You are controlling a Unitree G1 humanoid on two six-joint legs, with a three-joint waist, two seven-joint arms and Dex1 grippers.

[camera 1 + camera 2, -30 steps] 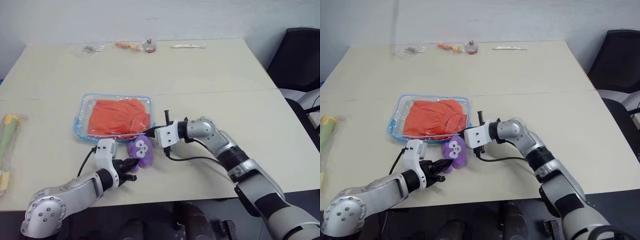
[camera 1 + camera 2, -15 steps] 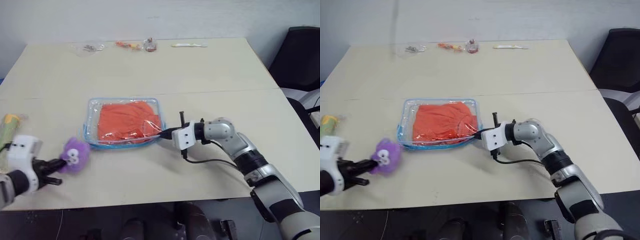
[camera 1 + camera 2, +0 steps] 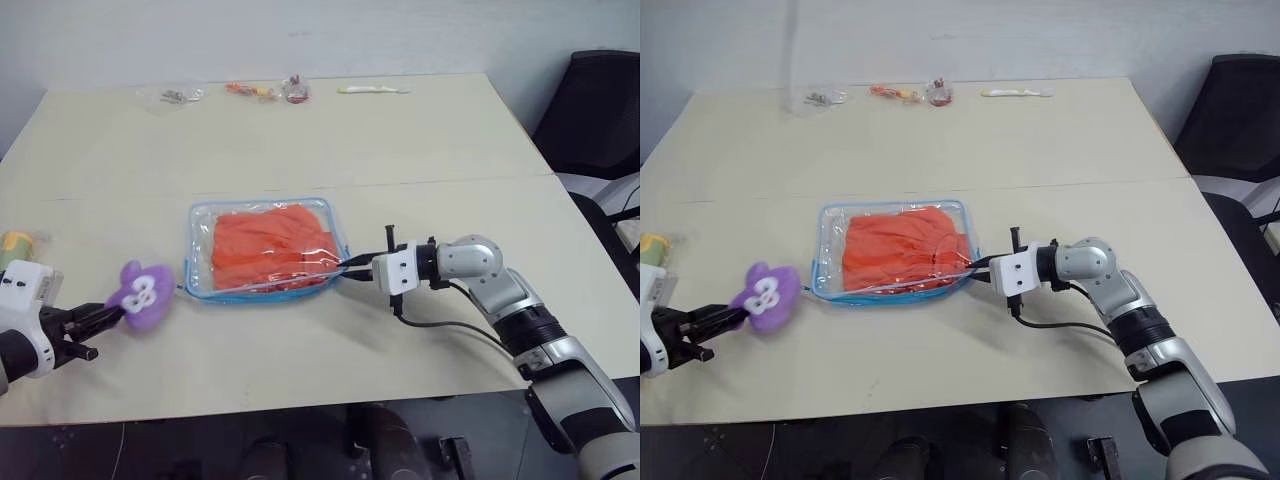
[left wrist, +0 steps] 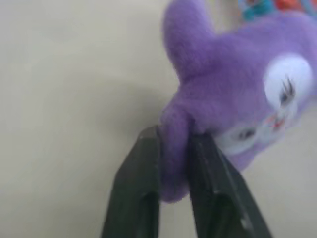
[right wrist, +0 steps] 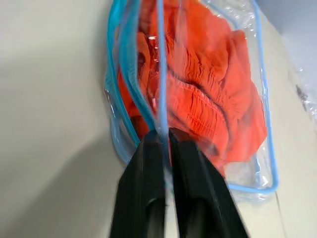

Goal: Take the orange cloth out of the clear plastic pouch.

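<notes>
My right hand (image 3: pixel 983 265) is clenched on the pouch's (image 3: pixel 893 264) blue-trimmed edge, nipping the plastic at the corner nearest it. The cloth (image 3: pixel 902 250) is inside the pouch, just past those fingertips, with the pouch's long side running away from the hand across the surface (image 3: pixel 1040 150). My left hand (image 3: pixel 728 315), grasping a purple toy (image 3: pixel 765 296), sits well apart, so the right is nearer. I can read no writing.
</notes>
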